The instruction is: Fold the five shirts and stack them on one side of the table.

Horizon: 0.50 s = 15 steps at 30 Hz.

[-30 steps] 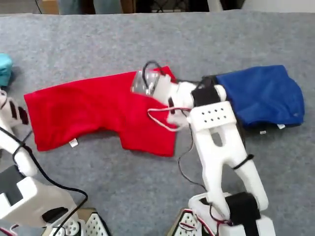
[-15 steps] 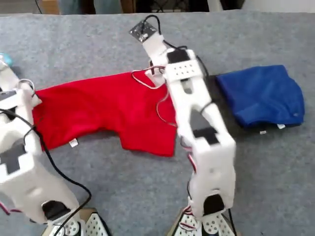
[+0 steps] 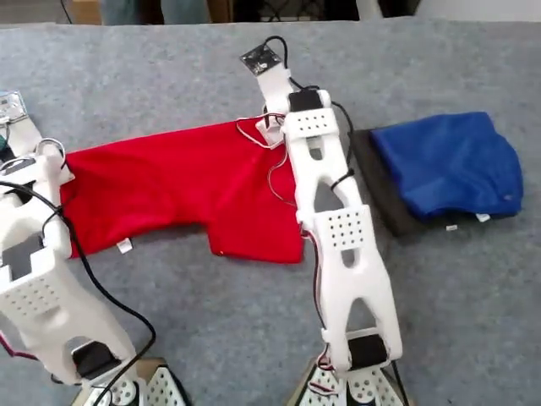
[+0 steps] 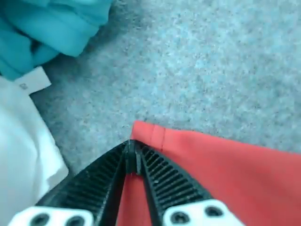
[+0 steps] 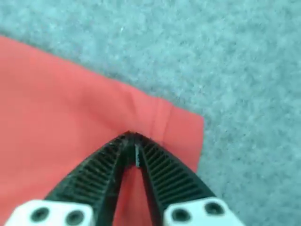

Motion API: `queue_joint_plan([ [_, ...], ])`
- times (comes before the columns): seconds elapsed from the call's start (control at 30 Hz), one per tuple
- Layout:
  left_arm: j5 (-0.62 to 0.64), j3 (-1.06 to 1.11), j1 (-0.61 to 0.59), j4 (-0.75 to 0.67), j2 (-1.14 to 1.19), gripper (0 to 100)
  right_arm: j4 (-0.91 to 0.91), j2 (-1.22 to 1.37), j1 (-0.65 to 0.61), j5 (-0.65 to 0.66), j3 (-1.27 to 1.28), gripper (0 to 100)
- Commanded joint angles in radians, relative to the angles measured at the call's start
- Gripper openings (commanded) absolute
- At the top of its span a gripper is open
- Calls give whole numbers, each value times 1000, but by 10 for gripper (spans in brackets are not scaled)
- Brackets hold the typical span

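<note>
The left tool point(image 4: 133, 147) is pinched narrow on the far-left corner of the red shirt point(image 3: 177, 186), its ribbed jaws meeting on the hem. The right tool point(image 5: 133, 139) is clamped the same way on the shirt's far right corner. The red shirt lies spread across the grey tabletop point(image 3: 169, 68). To its right a folded blue shirt point(image 3: 448, 161) rests on a dark shirt point(image 3: 380, 186). A teal shirt point(image 4: 51, 28) and white cloth point(image 4: 19, 141) lie near the left tool.
</note>
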Motion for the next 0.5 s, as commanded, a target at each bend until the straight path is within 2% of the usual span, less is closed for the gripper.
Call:
queue_joint_plan([
  [0.0, -3, -44, 7, -17, -20, 29, 37, 30, 35, 9, -159, 15],
  [0.1, -5, -48, 8, 3, -37, 28, 95, 68, 32, 64, -271, 15],
  [0.23, -20, -99, 8, 310, -230, 28, 199, 94, 31, 69, -452, 15],
  [0.33, -25, -59, 15, 417, -419, 28, 221, 58, 20, 74, -438, 15],
  [0.47, -15, 87, 117, 528, -655, 28, 262, 13, 11, 77, -438, 15],
])
